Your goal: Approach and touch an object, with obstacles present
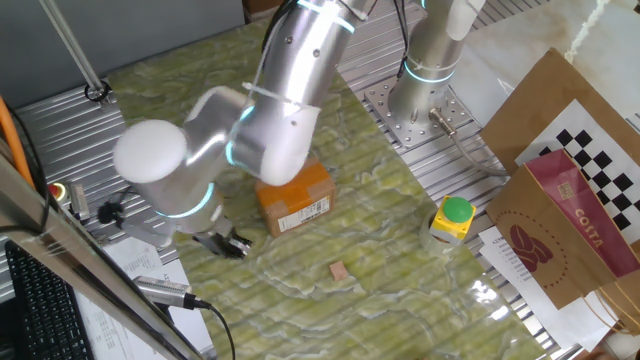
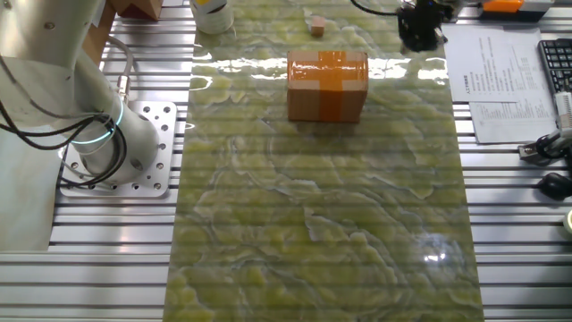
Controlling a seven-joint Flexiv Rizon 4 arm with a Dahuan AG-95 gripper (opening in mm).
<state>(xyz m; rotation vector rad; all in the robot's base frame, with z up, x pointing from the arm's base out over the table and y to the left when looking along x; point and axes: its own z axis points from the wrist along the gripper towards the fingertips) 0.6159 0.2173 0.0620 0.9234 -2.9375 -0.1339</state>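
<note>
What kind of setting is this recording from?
Most likely a robotics lab bench: the arm's base is bolted to a slotted aluminium table, with an emergency-stop button and a checkerboard calibration sheet nearby.

Readable text: "COSTA", white lettering on the dark red band of the brown paper bag (image 1: pixel 570 225), right side. White label on the cardboard box (image 1: pixel 296 200) and printed paper sheets (image 2: pixel 500 85): too small to read.

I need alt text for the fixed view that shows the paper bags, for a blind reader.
A silver robot arm bends low over a green marbled mat, its dark claw near the mat beside an orange-taped cardboard box. A small wooden block lies apart nearby.
</note>
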